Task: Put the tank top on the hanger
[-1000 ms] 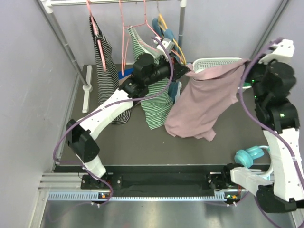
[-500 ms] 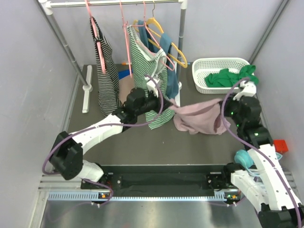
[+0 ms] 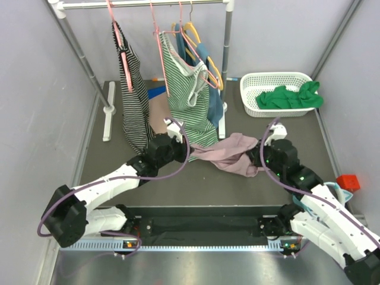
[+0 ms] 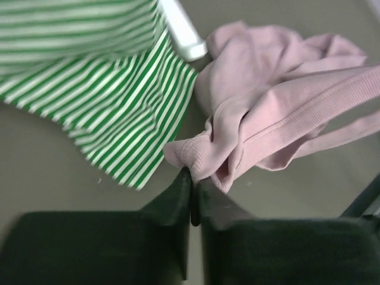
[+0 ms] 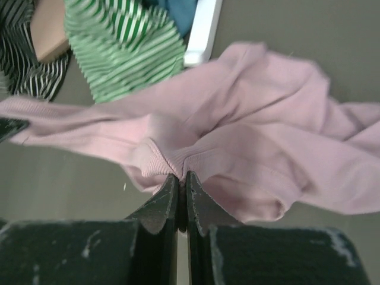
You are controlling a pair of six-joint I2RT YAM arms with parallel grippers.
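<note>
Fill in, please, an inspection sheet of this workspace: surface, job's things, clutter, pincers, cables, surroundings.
Surface: dark mat; the tank top rests partly on it.
Job's things: tank top crumpled at the middle, not on the thin pink hanger, which hangs on the rail.
Clutter: green-striped top, black-striped top and yellow hanger on the rail; white basket holding a green cloth.
Pincers: left pincer and right pincer both shut on the tank top.
Cables: purple cables along both arms.
Surroundings: grey walls.
</note>
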